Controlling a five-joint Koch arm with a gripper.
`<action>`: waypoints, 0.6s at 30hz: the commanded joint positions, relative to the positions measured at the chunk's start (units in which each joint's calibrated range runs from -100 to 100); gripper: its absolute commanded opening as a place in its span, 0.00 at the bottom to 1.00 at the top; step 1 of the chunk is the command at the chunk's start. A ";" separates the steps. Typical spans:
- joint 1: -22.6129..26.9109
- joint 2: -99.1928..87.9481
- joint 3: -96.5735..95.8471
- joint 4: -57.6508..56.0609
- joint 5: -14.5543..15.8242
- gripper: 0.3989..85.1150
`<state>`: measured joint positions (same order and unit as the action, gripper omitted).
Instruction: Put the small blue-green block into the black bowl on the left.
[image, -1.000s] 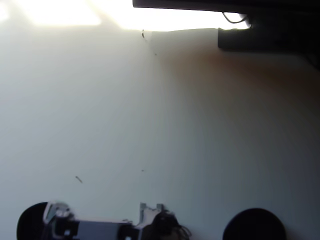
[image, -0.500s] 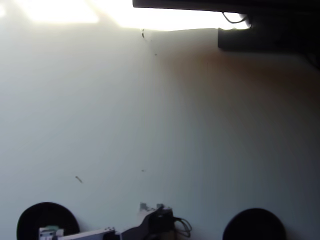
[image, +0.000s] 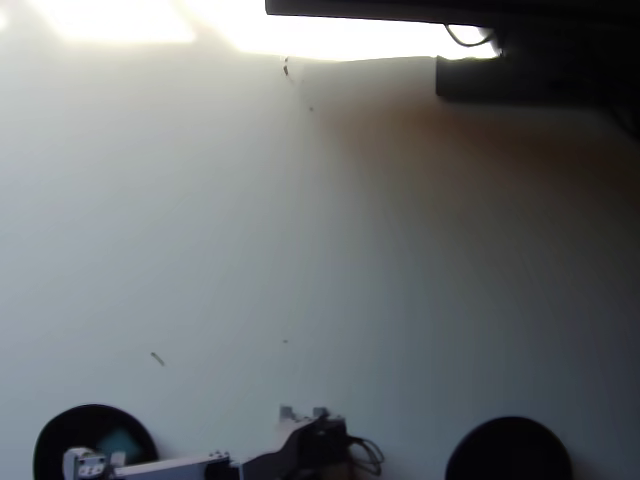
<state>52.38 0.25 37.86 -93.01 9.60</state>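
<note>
Lying inside the left bowl (image: 70, 432) at about seven o'clock in the overhead view, the block (image: 120, 441) shows as a pale teal patch toward the bowl's right side, soft at the edges and partly washed out. The gripper (image: 82, 465) sits over the middle of the bowl, just left of the block, a small grey-white piece cut off by the bottom edge of the picture; whether its jaws are spread or pressed together I cannot tell, as only a blurred top face shows. It is not clear whether it touches the block. The arm (image: 190, 466) runs from the gripper toward three o'clock along the bottom edge to a dark base (image: 315, 445) at six o'clock, with a looped cable (image: 365, 455) just beside it. The other bowl (image: 508, 450) sits at five o'clock, well apart from the first. The table (image: 320, 250) is pale, glaring at twelve o'clock, with dark equipment (image: 520, 60) at one o'clock.
</note>
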 joint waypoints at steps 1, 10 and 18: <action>-1.32 -1.81 1.98 -0.43 0.10 0.46; -13.97 -21.20 -6.43 3.47 -0.20 0.54; -25.01 -48.94 -44.51 27.87 -4.74 0.56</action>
<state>29.77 -41.92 -4.99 -73.51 6.52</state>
